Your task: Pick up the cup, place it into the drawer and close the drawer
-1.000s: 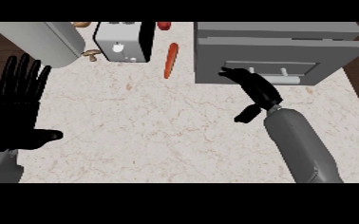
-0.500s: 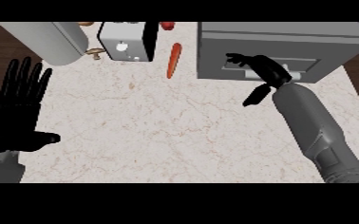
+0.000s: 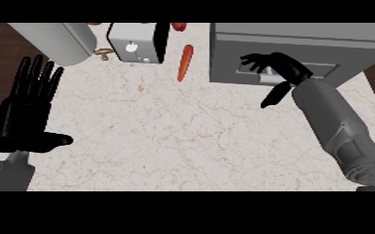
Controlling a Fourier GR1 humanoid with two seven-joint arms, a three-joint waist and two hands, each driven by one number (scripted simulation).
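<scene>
Drawer (image 3: 289,54) sits at table's (image 3: 183,129) back right: grey box, front panel w/ recessed handle, looks closed or nearly so. Right hand (image 3: 282,69) is at that handle, fingers open and pointing left, thumb hanging down. Left hand (image 3: 29,109) rests at left edge, fingers straight & spread wide, holding nothing. Cup can't be made out anywhere. Carrot (image 3: 185,62) lies left of drawer, beside toaster (image 3: 135,42).

I see open marble counter (image 3: 183,129) mid-view, carrot (image 3: 185,63) and toaster (image 3: 137,42) crowding the back, drawer unit (image 3: 293,47) blocking back right.
</scene>
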